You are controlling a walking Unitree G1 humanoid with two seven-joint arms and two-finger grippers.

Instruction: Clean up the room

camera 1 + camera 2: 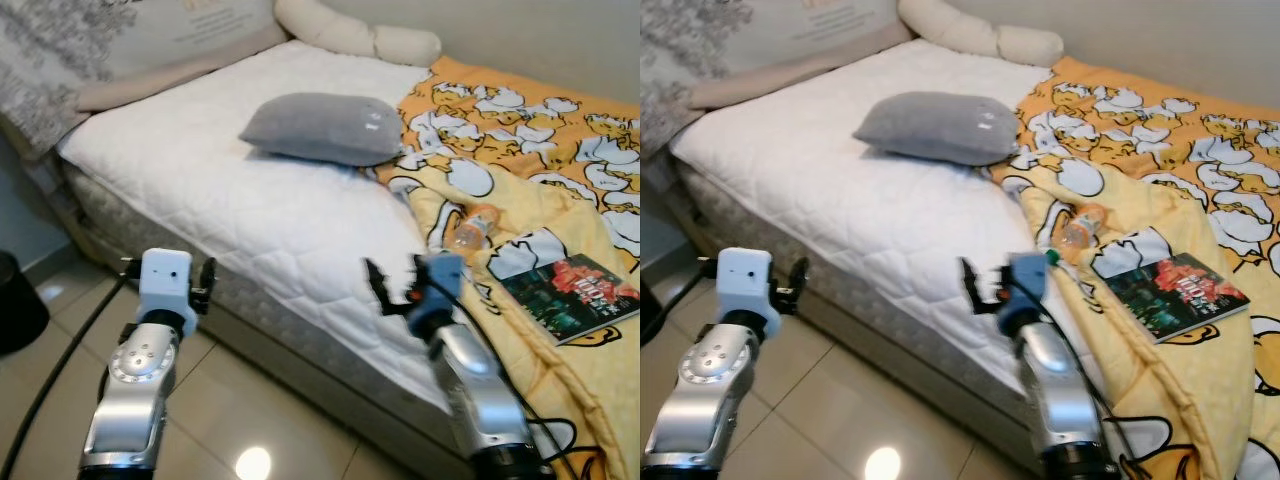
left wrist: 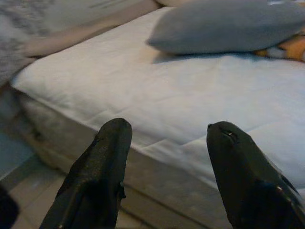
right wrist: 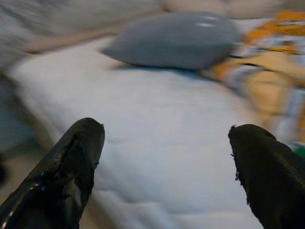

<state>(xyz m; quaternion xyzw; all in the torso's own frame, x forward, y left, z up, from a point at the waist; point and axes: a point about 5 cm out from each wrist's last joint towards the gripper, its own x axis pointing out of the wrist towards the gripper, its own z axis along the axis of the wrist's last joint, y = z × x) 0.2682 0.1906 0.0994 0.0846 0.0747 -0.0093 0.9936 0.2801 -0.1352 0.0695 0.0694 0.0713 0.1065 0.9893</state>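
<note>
A bed with a white mattress (image 1: 250,220) holds a grey pillow (image 1: 325,128), a yellow duck-print blanket (image 1: 530,130), a plastic bottle (image 1: 468,228) with orange contents lying on the blanket's fold, and a dark-covered book (image 1: 570,295) further right. My right gripper (image 1: 395,285) is open over the mattress's near edge, a little short of the bottle. My left gripper (image 1: 167,265) is open above the floor in front of the bed's side. In the wrist views, both the left gripper (image 2: 169,138) and the right gripper (image 3: 167,138) face the grey pillow (image 2: 228,26) with nothing between the fingers.
A long cream bolster (image 1: 355,35) and patterned pillows (image 1: 90,40) lie at the head of the bed. A dark round object (image 1: 15,300) stands on the tiled floor (image 1: 250,420) at the left. The bed frame's side runs diagonally in front of me.
</note>
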